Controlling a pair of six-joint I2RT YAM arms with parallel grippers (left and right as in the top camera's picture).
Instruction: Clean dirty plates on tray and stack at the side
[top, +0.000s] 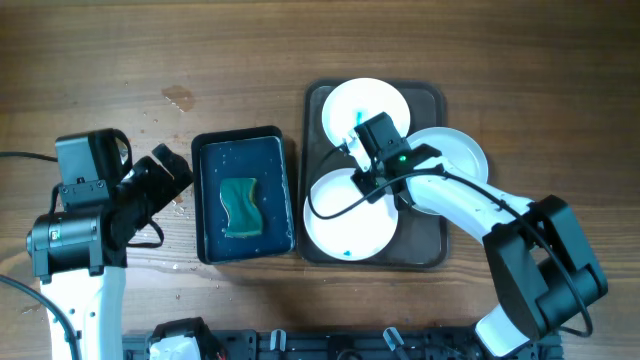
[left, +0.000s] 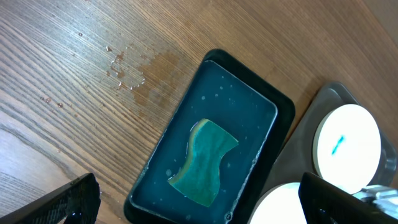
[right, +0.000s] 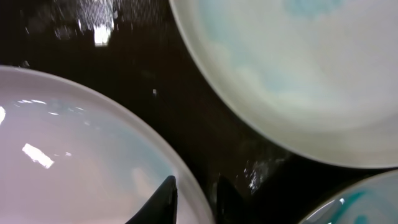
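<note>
Three white plates lie on the brown tray (top: 425, 240): a far one (top: 370, 100) with a blue smear, a right one (top: 460, 150), and a front one (top: 345, 225) with a small blue mark near its front rim. My right gripper (top: 368, 150) is low where the plates meet. In the right wrist view its fingers (right: 196, 196) straddle the rim of one plate (right: 74, 149), one finger inside and one on the tray (right: 155, 74); which plate this is I cannot tell. My left gripper (top: 165, 175) is open and empty, left of the blue tray.
A dark blue tray (top: 205, 200) of water holding a green sponge (top: 240, 205) stands left of the brown tray; the left wrist view shows the sponge (left: 205, 162) beyond my open left fingers (left: 205, 208). Water drops (left: 124, 71) lie on the wood beyond.
</note>
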